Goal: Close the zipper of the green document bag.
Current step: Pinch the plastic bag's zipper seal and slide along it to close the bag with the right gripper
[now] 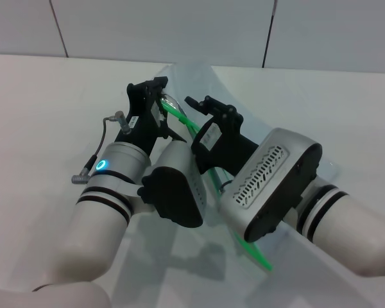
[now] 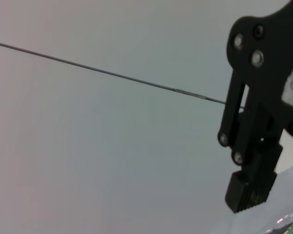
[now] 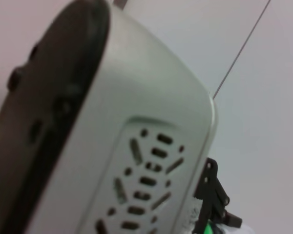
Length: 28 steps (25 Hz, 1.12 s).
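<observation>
Table (image 1: 38,102): white and wide, it carries the whole job.
Green document bag (image 1: 199,80): a pale translucent pouch that lies across the table under both arms, its far corner poking out beyond the claws.
Zipper (image 1: 179,119): a bright green strip that runs diagonally from the far end near the left claw to a near end showing beneath the right wrist. I can't pick out the slider tab.
Right claw (image 1: 202,106): it sits over the zipper's far stretch, just beside the left one; whether its jaws are apart or together, I cannot tell.
Left claw (image 1: 155,90): it hovers at the far end of the green strip; the wrist view shows one black finger (image 2: 251,187) with green at its tip, but I cannot tell if it's clamped.
Risk: the two claws are crowded, so a pull along the strip could knock them together.
Risk: the thin plastic may bunch or slide if the far end isn't pinned, and the slider would jam or slip free.
</observation>
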Each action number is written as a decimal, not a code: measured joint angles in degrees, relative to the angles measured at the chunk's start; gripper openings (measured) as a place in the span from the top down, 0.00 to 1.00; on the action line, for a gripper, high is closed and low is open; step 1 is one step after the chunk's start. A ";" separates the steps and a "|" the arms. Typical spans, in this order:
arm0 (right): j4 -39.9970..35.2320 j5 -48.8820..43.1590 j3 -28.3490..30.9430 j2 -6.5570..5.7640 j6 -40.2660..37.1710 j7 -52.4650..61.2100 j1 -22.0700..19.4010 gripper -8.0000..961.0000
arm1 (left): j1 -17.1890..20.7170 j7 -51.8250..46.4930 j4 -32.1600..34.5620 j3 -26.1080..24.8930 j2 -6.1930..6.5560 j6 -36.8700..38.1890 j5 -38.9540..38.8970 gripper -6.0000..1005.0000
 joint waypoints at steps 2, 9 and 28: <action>0.37 -0.01 0.68 0.25 -0.86 -0.10 0.11 0.38 | 0.00 0.03 0.00 0.00 0.00 0.00 0.01 0.94; 0.73 -0.30 1.59 0.68 -1.70 -0.37 -0.15 0.41 | 0.00 0.09 0.00 0.00 0.00 0.00 0.04 0.93; 1.58 -0.18 1.75 0.96 -1.53 -0.52 -0.37 0.58 | 0.09 0.63 0.00 0.00 0.00 0.00 0.04 0.93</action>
